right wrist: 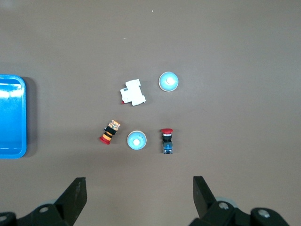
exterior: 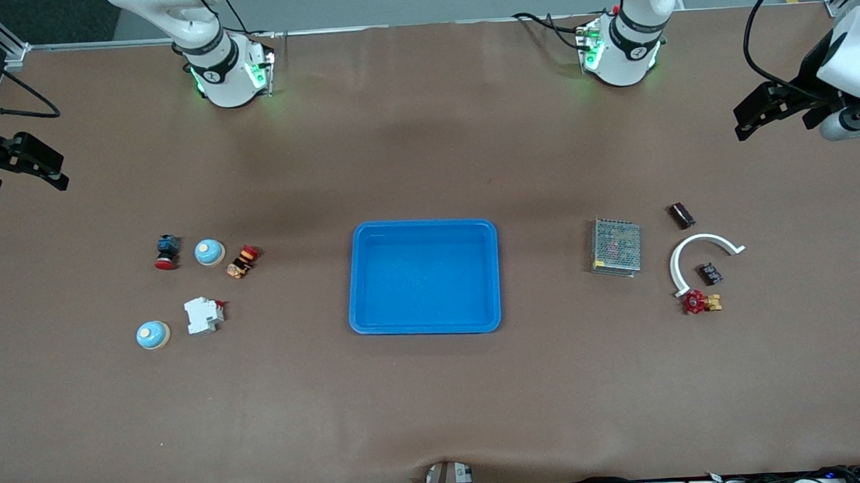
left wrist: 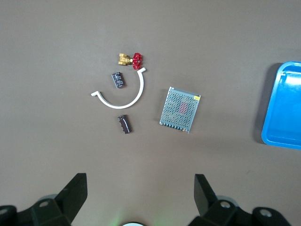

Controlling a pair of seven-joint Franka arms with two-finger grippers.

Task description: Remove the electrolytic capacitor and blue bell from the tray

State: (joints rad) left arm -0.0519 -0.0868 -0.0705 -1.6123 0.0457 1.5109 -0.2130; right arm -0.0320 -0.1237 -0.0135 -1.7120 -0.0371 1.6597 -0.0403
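Grippers wait at the table's two ends, both cut off by the front view's edge: left gripper (exterior: 740, 123) and right gripper (exterior: 61, 178), each with fingers spread apart and empty. Blue tray (exterior: 365, 324) sits mid-table. Two bells (exterior: 210, 252) (exterior: 152, 335) lie toward the right arm's end; two dark capacitors (exterior: 681, 215) (exterior: 709, 273) toward the left arm's end, one inside a white arc (exterior: 698, 241). Markings on the capacitors are too small to read.
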